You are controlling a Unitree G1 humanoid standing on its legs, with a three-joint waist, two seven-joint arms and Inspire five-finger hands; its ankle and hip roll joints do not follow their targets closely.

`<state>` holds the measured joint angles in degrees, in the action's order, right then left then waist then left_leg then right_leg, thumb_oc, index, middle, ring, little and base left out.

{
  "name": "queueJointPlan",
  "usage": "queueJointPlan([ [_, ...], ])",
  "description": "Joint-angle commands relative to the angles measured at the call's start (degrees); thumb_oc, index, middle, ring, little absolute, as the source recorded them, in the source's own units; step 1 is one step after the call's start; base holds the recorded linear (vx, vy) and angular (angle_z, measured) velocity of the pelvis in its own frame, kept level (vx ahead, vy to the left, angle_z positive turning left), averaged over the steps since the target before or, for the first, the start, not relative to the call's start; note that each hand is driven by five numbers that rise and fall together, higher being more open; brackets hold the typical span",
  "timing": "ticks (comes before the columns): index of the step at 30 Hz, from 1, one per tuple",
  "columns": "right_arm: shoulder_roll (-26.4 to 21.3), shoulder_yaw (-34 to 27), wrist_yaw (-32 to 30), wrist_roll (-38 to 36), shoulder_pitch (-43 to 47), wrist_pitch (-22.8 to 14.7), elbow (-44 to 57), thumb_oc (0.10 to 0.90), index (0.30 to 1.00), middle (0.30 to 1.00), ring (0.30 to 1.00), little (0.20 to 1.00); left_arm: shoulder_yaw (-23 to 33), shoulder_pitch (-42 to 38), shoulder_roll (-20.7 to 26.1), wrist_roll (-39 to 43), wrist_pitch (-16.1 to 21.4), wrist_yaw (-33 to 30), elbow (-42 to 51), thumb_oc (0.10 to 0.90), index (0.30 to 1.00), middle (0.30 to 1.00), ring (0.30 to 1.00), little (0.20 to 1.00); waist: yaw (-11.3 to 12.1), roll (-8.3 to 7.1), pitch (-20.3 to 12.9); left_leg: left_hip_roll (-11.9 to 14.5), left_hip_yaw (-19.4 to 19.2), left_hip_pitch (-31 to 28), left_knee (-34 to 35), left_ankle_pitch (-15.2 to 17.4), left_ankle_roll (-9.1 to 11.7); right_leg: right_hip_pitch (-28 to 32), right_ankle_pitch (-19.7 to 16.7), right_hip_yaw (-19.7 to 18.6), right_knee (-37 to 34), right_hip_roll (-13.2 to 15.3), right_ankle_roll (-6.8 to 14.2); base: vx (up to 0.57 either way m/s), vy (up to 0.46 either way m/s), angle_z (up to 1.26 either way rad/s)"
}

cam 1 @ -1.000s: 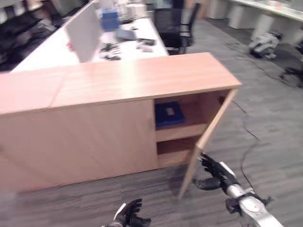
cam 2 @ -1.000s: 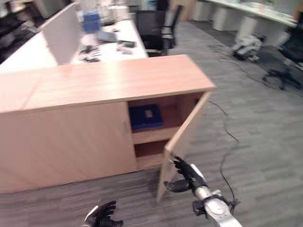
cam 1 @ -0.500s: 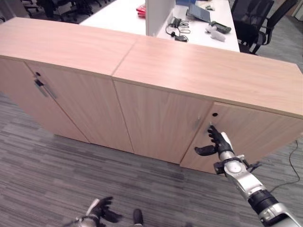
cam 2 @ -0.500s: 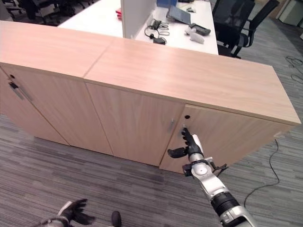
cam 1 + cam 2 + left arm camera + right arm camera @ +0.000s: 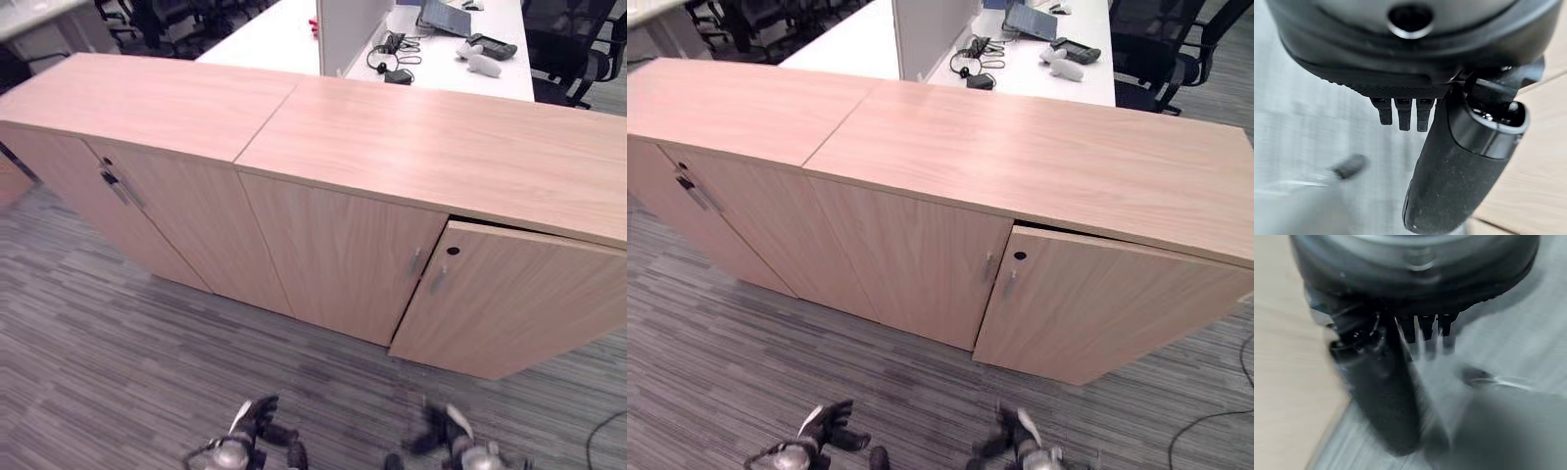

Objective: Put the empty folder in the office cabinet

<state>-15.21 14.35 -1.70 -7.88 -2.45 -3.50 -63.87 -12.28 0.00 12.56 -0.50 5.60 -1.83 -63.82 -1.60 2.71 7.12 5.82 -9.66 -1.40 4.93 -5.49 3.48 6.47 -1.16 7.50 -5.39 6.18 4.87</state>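
Cabinet runs across the room at twelve o'clock, its right-hand door at about two o'clock standing slightly ajar, the far edge sprung out from the frame. Behind it a white desk carries cables and small devices. Both hands hang low over the grey carpet: the left hand at seven o'clock, the right hand at five o'clock, each with fingers loose and nothing in them, as the wrist views bear out. No folder is to be seen; I judge it lies behind that door. The risk, as I see it, is the door swinging back out, since it has not latched and no hand is near enough to press it home.
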Motion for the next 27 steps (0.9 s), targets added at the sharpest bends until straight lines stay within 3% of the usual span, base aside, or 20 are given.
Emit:
queueJointPlan([
  [1,1.5,2.2,-1.7,0.3,1.4,-2.0,2.2,0.8,0.9,0.9,0.9,0.9,-2.6,-4.5,2.7,-0.3,2.4,-0.1,-0.9,0.8,0.9,0.9,0.9,0.9,2.0,-2.57,-2.3,-0.7,-4.6,-5.7,0.1,6.4,1.0,-1.2,1.1,-3.9,0.8,4.2,6.0,0.01,-0.032,-0.19],
  [13,1.3,-0.8,-2.1,-1.7,-0.7,-2.5,-2.5,0.8,0.9,0.9,0.9,0.9,-3.9,-4.4,0.4,0.7,2.5,0.4,-0.9,0.8,0.9,0.9,0.9,0.9,-0.6,-1.26,-2.3,0.7,-6.2,-7.0,0.1,5.9,1.7,-1.0,1.6,-5.2,0.7,2.8,5.1,0.0,-0.04,-0.14],
  [27,1.5,-2.1,-2.5,-4.1,0.1,-2.8,-4.3,0.8,0.9,0.9,0.9,0.9,-4.1,-3.5,-1.0,1.1,2.5,0.6,-3.2,0.8,0.9,0.9,0.9,0.9,-0.6,-1.38,-2.7,1.1,-6.4,-8.0,0.1,6.2,2.1,0.1,2.2,-4.7,0.6,2.1,4.6,0.01,-0.004,-0.02],
])
